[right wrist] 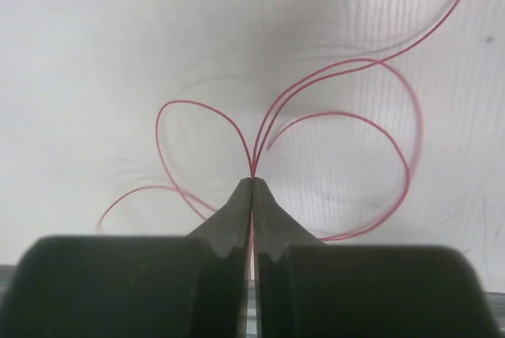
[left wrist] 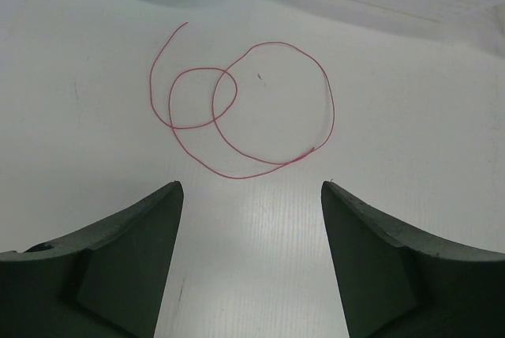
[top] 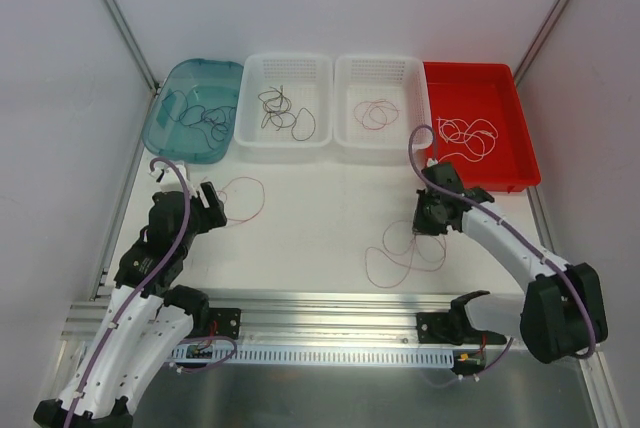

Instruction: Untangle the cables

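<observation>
A red cable [left wrist: 334, 109] lies in loose loops on the white table just ahead of my left gripper [left wrist: 252, 188], which is open and empty; in the top view the gripper [top: 212, 204] sits left of that cable [top: 246, 196]. My right gripper [right wrist: 252, 181] is shut on several strands of another red cable [right wrist: 189, 102], whose loops fan out from the fingertips. In the top view this cable [top: 396, 254] spreads over the table's near middle, below and left of the right gripper [top: 420, 230].
Along the back stand a teal bin [top: 172, 128] with dark cables, a white basket [top: 285, 144] with black and brown cables, a white basket [top: 378, 144] with a pink cable, and a red tray [top: 510, 148] with white cables. An aluminium rail [top: 330, 300] runs along the near edge.
</observation>
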